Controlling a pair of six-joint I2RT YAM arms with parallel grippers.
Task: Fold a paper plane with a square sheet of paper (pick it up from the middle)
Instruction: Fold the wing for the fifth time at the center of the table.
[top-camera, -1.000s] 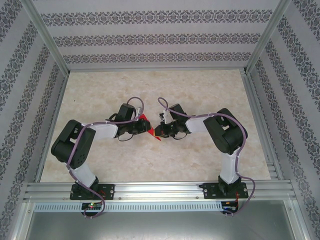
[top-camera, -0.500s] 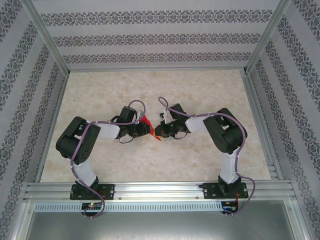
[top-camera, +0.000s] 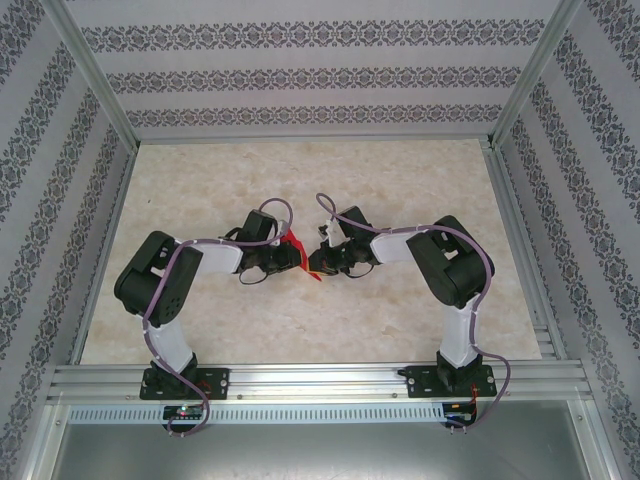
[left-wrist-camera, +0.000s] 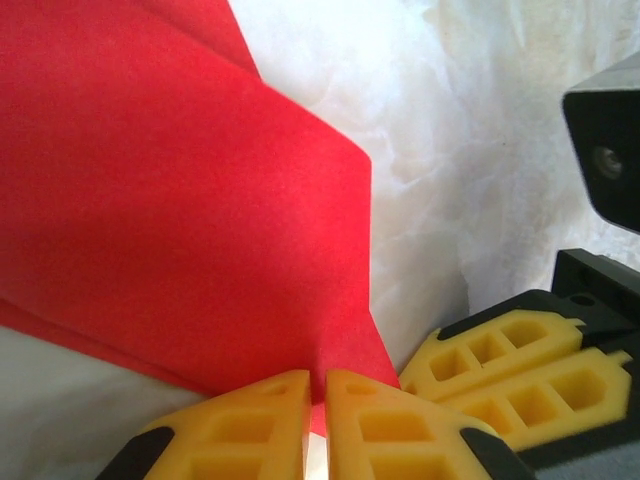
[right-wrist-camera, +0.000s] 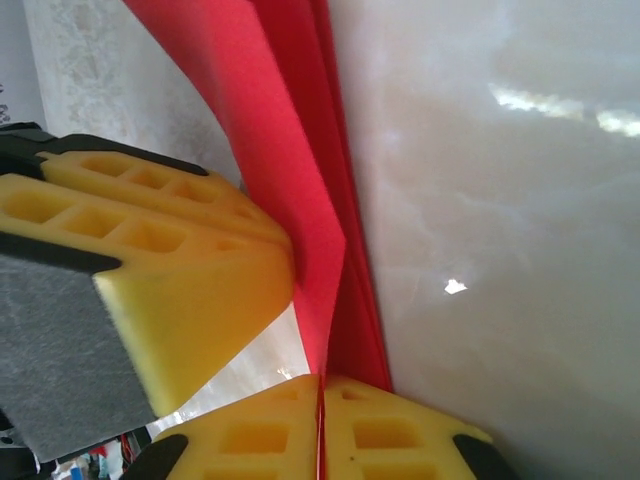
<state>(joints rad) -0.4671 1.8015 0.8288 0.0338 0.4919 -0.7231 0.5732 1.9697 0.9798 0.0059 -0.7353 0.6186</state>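
**Ana:** Where was the red paper (top-camera: 291, 243) at that moment?

**Tomas:** It was between the two grippers, about over the middle of the tabletop (top-camera: 400, 180). From above, one red corner stood out toward 12 o'clock and a small red tip showed toward 6 o'clock. The grippers covered the rest of it.

**Ana:** And how were the grippers placed?

**Tomas:** In the top view the left gripper (top-camera: 298, 262) was on the 9 o'clock side and pointed toward 3 o'clock. The right gripper (top-camera: 316, 264) was on the 3 o'clock side and pointed toward 9 o'clock. Their tips were just beside each other, with the paper between them.

**Ana:** Were the jaws spread or pressed together?

**Tomas:** Both pairs were pressed together and pinching the paper. In the left wrist picture the yellow jaws met at 6 o'clock, and the lower edge of the paper went into the thin slit between them. From there the paper rose toward 11 o'clock as a broad folded layer, with a second layer behind it. The right gripper's yellow jaws were near, at 4 o'clock.

**Ana:** And in the right wrist picture?

**Tomas:** Its jaws also met at 6 o'clock, with a thin red edge caught in the slit. The paper ran up toward 12 o'clock in narrow folded layers. Both yellow jaws of the left gripper were at 9 o'clock, against the paper. I could not tell if the paper touched the tabletop.
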